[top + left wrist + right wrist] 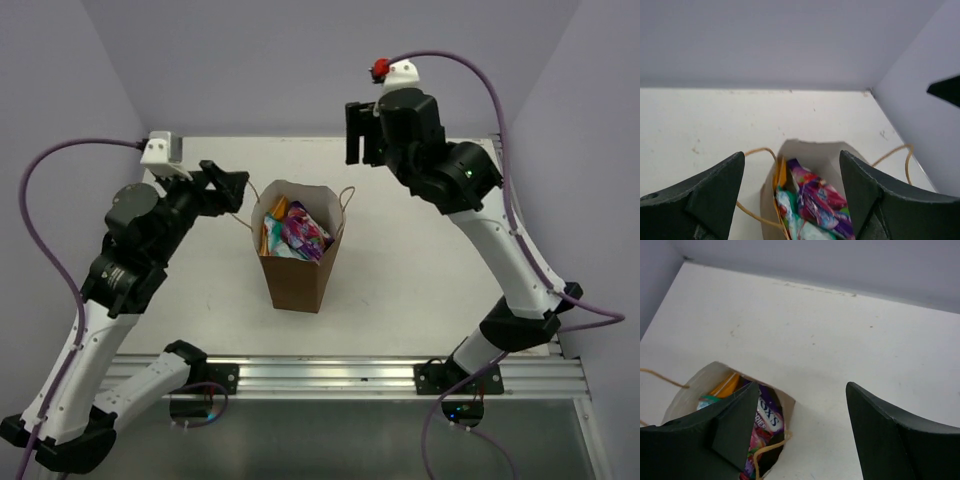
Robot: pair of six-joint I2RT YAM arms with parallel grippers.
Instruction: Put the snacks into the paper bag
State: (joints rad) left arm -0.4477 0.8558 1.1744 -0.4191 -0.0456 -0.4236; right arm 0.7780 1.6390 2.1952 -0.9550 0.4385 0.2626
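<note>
The brown paper bag (296, 275) stands upright in the middle of the table with its mouth open. Inside it I see the purple Fox's candy bag (303, 230), the orange chip bag (271, 222) and the teal-white packet (790, 212). The purple bag also shows in the right wrist view (765, 420). The dark brown chip bag is hidden. My left gripper (232, 190) is open and empty, raised just left of the bag's mouth. My right gripper (360, 132) is open and empty, raised high behind and to the right of the bag.
The white table (420, 290) has grey walls at the back and sides. An aluminium rail (330, 375) runs along its near edge. The bag's twisted handles (346, 200) stick out on both sides.
</note>
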